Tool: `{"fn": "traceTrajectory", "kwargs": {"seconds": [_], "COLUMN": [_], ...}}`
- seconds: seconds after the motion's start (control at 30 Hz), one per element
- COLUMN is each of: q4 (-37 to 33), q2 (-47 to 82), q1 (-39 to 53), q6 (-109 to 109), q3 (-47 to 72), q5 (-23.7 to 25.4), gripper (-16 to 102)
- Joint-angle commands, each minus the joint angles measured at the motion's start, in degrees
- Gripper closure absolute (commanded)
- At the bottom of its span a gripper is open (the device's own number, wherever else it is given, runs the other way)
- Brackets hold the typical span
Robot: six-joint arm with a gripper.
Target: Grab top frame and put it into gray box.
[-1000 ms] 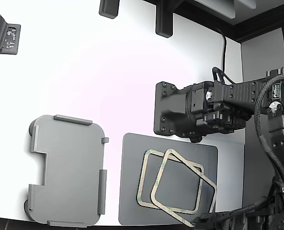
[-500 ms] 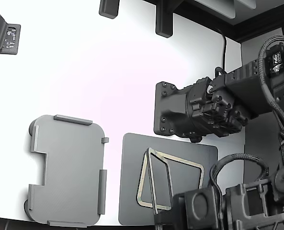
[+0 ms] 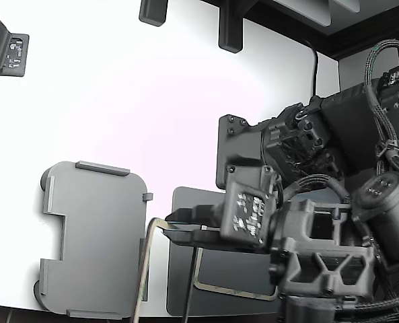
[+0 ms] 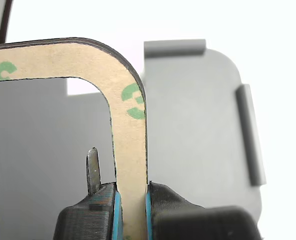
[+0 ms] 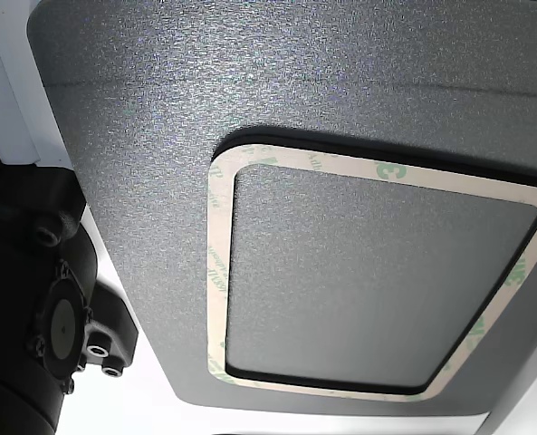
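My gripper [image 3: 165, 227] is shut on the top frame [image 3: 144, 269], a thin cream-beige frame that hangs tilted and nearly edge-on beside the gray box's right edge in the exterior view. In the wrist view the blue-padded fingers [image 4: 117, 210] pinch one side of the top frame [image 4: 128, 125], with my gripper [image 4: 131, 199] in front of the gray box [image 4: 197, 130]. The gray box [image 3: 91, 229], a light gray shallow tray with raised tabs, lies at the exterior view's lower left with nothing in it.
A darker gray mat [image 3: 184, 200] lies right of the box, with a second, similar frame [image 3: 233, 291] flat on it. The other view shows that frame [image 5: 215, 272] on the mat [image 5: 159, 136]. The base of my black arm [image 3: 243, 155] sits above the mat.
The arm has come in from the exterior view's lower right, lifted the top frame off the mat and carried it left to the gray box's edge. One frame stays on the mat.
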Motion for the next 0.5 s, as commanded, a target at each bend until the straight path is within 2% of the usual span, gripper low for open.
{"fn": "traceTrajectory", "kwargs": {"seconds": [0.0,0.1,0.23,0.37,0.47], "q4": [4.3,7.4,10.9,12.5,12.9], "q2": [-5.6,-10.6,-15.6,-18.7,-19.7], "q1": [-7.1,-10.4,-14.2,-15.9,-17.4], "q6": [26.1,48.6,58.5,67.7,70.0], "q3": [-7.5,-12.1,-17.5,-20.4,-21.6], "q5": [-5.5,-9.1,-14.7,-16.7,-20.3], "gripper": [99,99,99,99,99]}}
